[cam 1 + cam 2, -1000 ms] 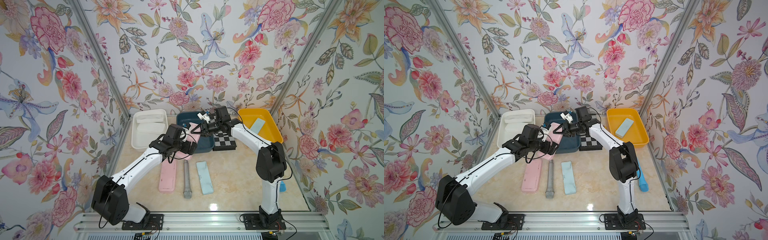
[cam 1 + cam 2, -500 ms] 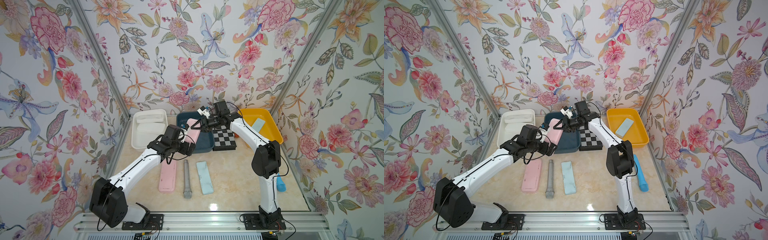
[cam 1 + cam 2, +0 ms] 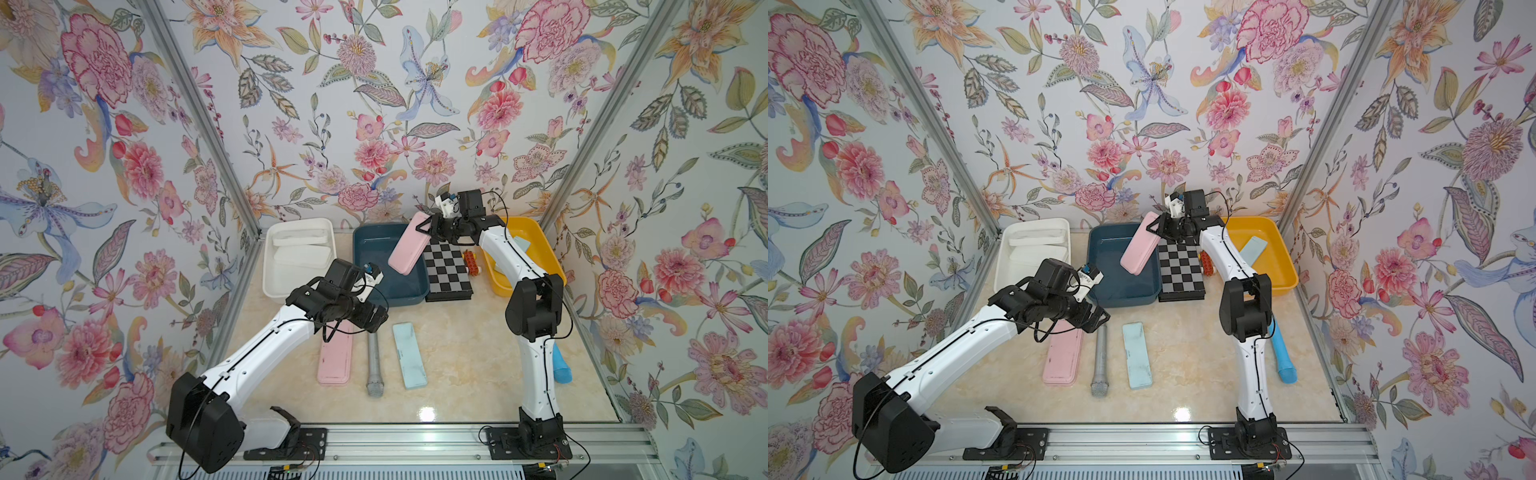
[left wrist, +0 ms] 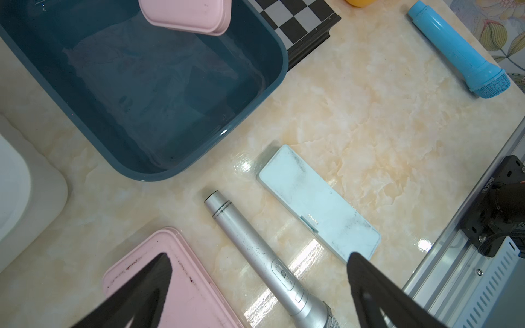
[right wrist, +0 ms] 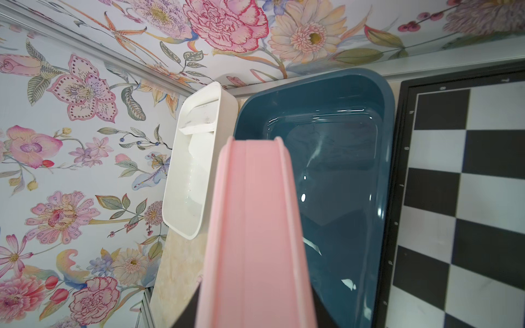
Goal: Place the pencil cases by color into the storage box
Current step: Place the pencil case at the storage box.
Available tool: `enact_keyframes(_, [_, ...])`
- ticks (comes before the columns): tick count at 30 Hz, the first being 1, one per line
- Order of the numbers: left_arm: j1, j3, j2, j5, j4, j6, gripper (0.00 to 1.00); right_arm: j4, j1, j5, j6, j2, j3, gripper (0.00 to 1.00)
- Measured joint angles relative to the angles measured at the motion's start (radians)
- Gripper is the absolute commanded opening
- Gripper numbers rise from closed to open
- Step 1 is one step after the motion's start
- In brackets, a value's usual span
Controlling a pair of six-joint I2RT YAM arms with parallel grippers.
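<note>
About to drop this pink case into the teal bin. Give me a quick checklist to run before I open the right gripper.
1. Grip: the right gripper is shut on the held pink case: ok.
2. Position: the case's lower end hangs over the floor of the teal bin: ok.
3. Case level: not ok, it is tilted with the free end low.
4. Bin free of other colors: ok, nothing lies in it.
5. Drop path: the left gripper is open, by the pink case on the table and apart from the held one: ok.
</note>
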Motion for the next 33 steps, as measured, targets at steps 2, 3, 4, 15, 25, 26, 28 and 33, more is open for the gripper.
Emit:
enact_keyframes(2, [0.012,0.0,0.0,0.0,-0.005,0.004,0.98,0.0,0.012,0.0,0.0,0.001,0.0,0.31])
enact_keyframes(3, [0.019,0.0,0.0,-0.004,-0.007,0.005,0.98,0.0,0.018,0.0,0.0,0.001,0.0,0.31])
enact_keyframes(4, [0.026,0.0,0.0,-0.009,-0.008,0.007,0.98,0.0,0.024,0.0,0.0,0.002,0.0,0.31])
enact_keyframes(15, [0.109,0.145,0.019,-0.146,-0.014,0.007,0.98,-0.039,0.078,0.023,-0.012,0.127,0.093,0.32])
enact_keyframes(25, [0.197,0.177,0.049,-0.124,0.006,0.006,0.98,-0.091,0.121,0.029,-0.016,0.208,0.133,0.36])
enact_keyframes(26, [0.205,0.177,0.049,-0.116,0.011,0.006,0.98,-0.093,0.124,0.029,-0.016,0.21,0.138,0.37])
enact_keyframes(28, [0.215,0.177,0.049,-0.107,0.016,0.006,0.98,-0.094,0.127,0.029,-0.011,0.214,0.151,0.39])
enact_keyframes(33, [0.223,0.174,0.049,-0.08,0.031,0.0,0.98,-0.107,0.128,0.03,0.008,0.254,0.215,0.43])
